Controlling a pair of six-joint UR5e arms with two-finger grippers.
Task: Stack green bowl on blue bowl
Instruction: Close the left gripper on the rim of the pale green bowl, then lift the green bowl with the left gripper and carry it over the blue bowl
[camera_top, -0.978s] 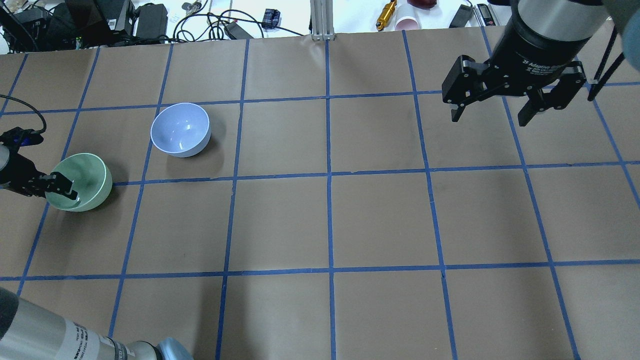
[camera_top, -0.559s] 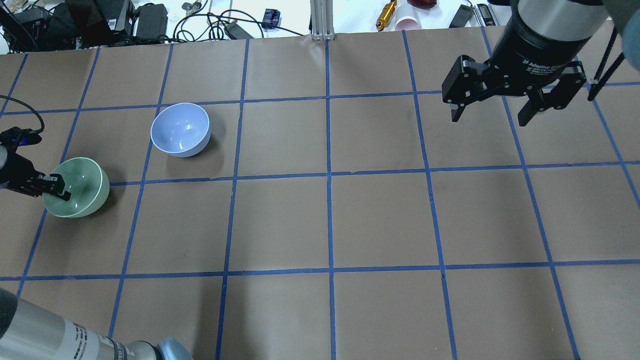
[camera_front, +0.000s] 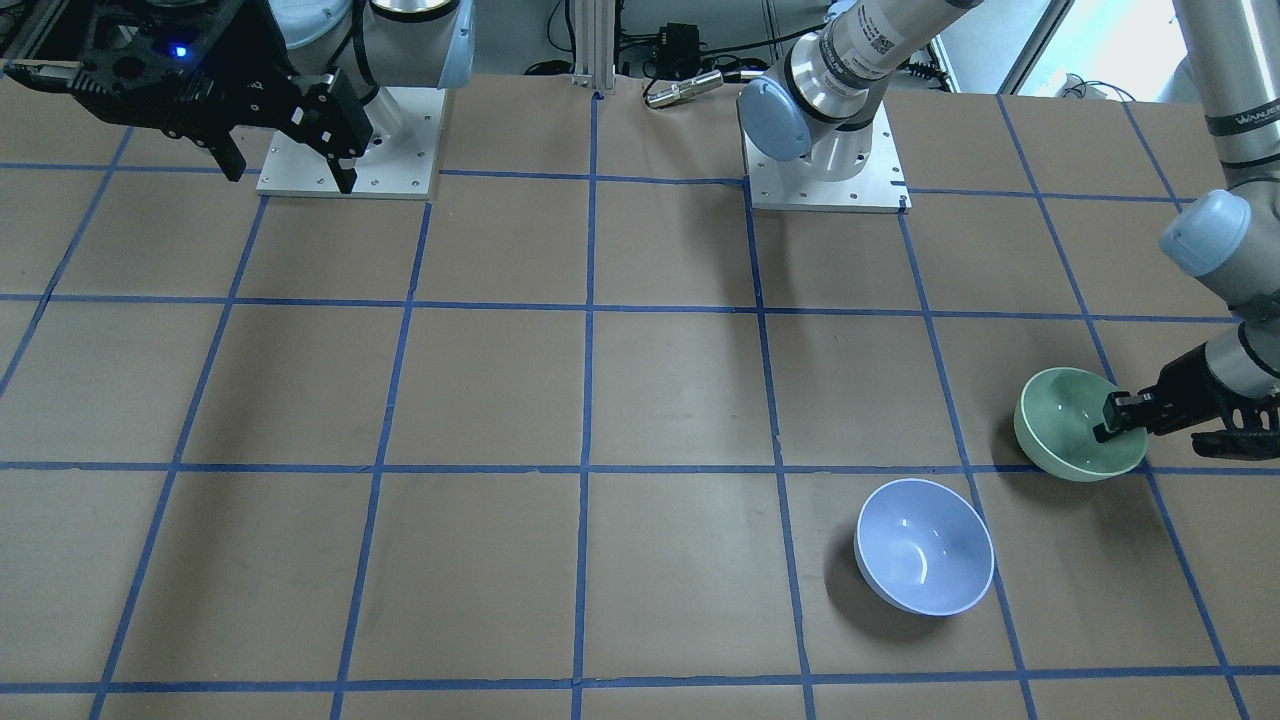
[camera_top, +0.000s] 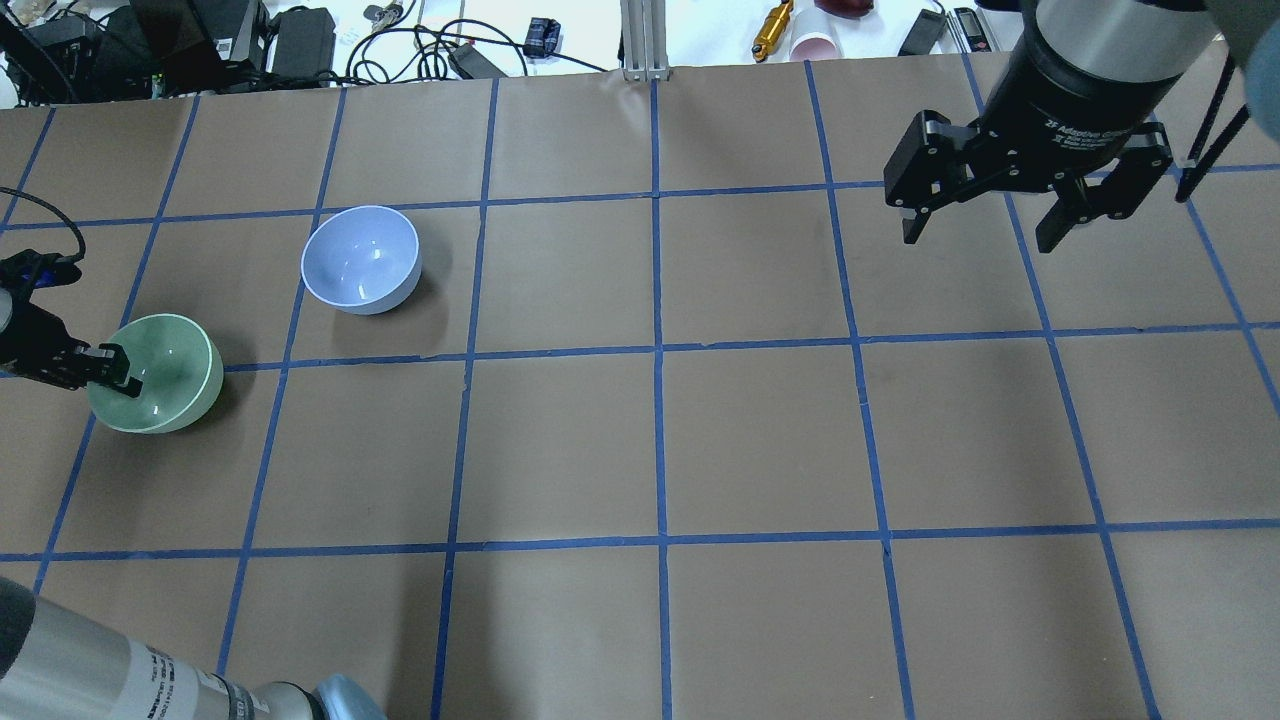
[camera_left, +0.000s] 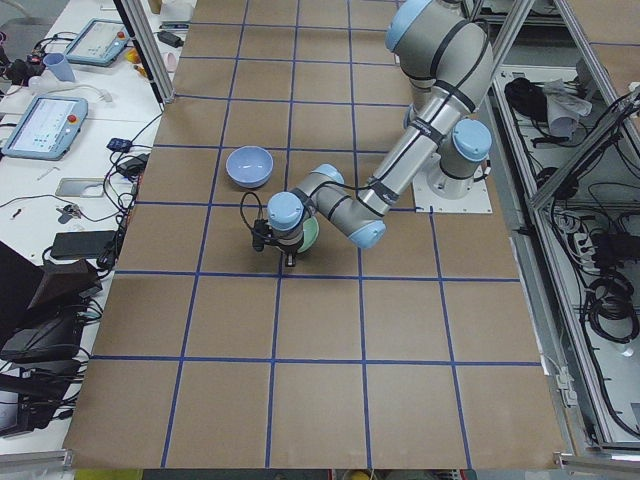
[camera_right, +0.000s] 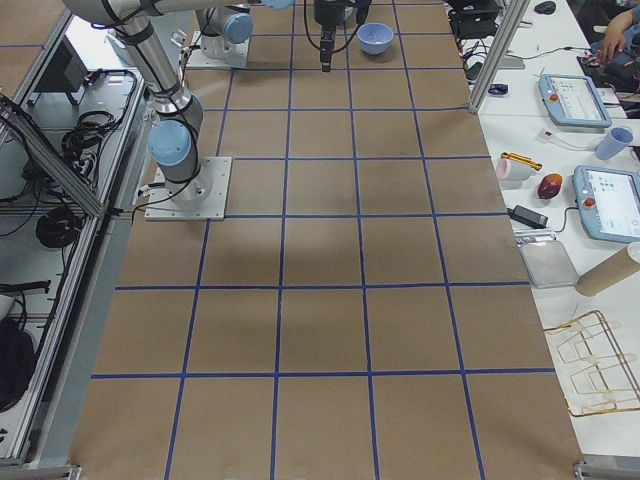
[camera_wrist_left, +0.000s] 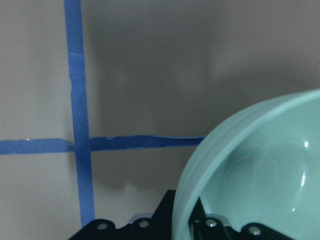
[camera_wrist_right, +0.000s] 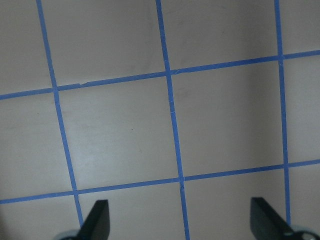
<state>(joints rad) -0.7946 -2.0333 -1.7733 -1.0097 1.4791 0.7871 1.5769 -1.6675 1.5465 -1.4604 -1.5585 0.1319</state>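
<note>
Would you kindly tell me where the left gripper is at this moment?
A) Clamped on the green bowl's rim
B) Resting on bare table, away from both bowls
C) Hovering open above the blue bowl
A: the left gripper has one of its fingers inside the green bowl and the other outside its rim, while the blue bowl sits apart, untouched.

We see only a sliver of the green bowl (camera_left: 312, 236) behind the left arm (camera_left: 345, 208); the left gripper (camera_top: 113, 370) seemingly grips its rim, outer finger hidden beneath it
</note>
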